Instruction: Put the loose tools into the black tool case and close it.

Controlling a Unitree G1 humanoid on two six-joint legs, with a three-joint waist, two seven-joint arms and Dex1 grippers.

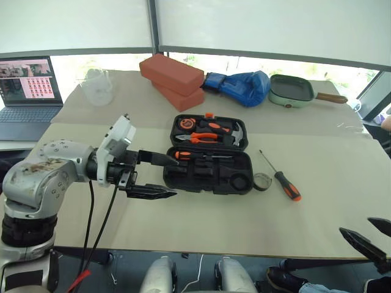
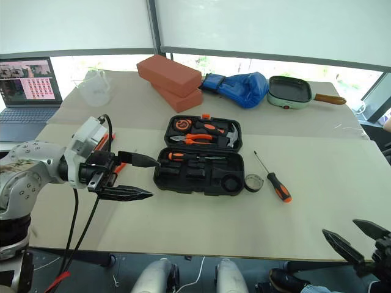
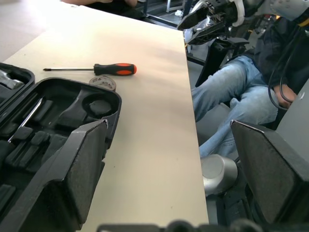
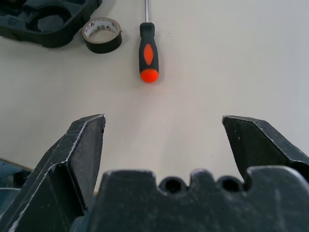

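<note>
we see the black tool case (image 1: 208, 160) lying open mid-table (image 1: 317, 201), one screwdriver (image 1: 194, 155) seated in its near tray. a second black-and-orange screwdriver (image 1: 280, 176) rests loose at the case's 3 o'clock (beside a tape roll (image 1: 262, 181)). left end effector (image 1: 160, 176) released at 9 o'clock; right end effector (image 1: 369, 234) spread, empty.

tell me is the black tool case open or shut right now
Open. The black tool case lies flat with its lid folded back, showing the pliers and hammer in their recesses; a screwdriver lies outside on the table.

screwdriver (image 1: 280, 177) right of tool case (image 1: 208, 160)
</note>
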